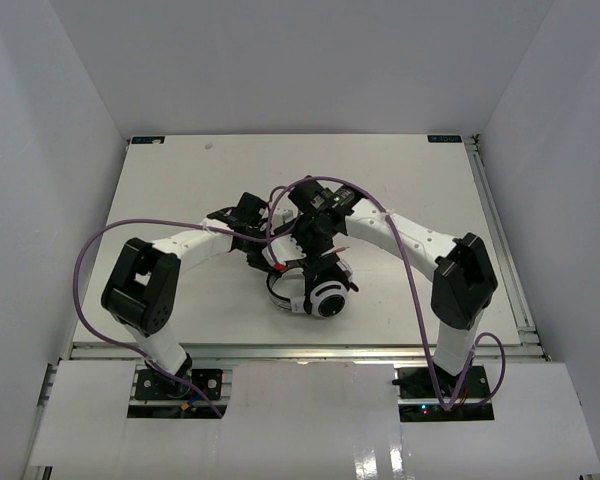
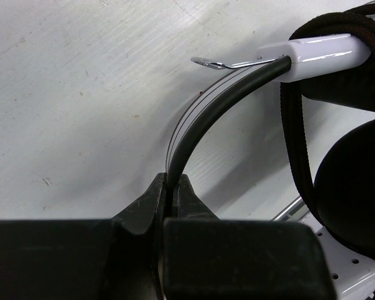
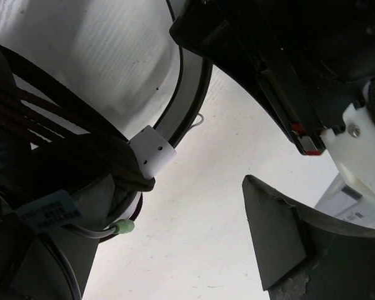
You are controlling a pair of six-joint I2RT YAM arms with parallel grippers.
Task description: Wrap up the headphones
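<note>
Closest to the left wrist lens, the left end effector (image 2: 170, 187) is clamping narrow on the thin black headband (image 2: 197, 122) of the headphones (image 1: 315, 290). The band is arching away from the fingers toward 2 o'clock into a white slider (image 2: 312, 53). Turns of black cord (image 2: 294, 125) are lying wound around the frame at 3 o'clock, beside a black cushion (image 2: 356, 181).

From above, the headphones are lying on the white bench (image 1: 180, 170), just toward 6 o'clock of its centre, with one white earcup (image 1: 328, 300) facing up.

The left arm (image 1: 140, 285) is rising from its base at 7 o'clock and folding at a high elbow. Its forearm is reaching toward 2 o'clock, so the wrist is sitting at about 10 o'clock of the headphones.

The right arm (image 1: 465, 280) is rising from 5 o'clock and bending at its elbow, with the forearm stretching toward 10 o'clock. The right end effector (image 1: 318, 245) is hanging over the headphones at their 12 o'clock edge.

Its jaws are standing wide. In the right wrist view one finger (image 3: 275, 244) is showing at 4 o'clock, with bare bench between it and the bundled cord at 9 o'clock. A green plug (image 3: 124, 228) and a pale label (image 3: 47, 212) are sitting at 8 o'clock.

Purple cables (image 1: 90, 250) are looping off both arms.
</note>
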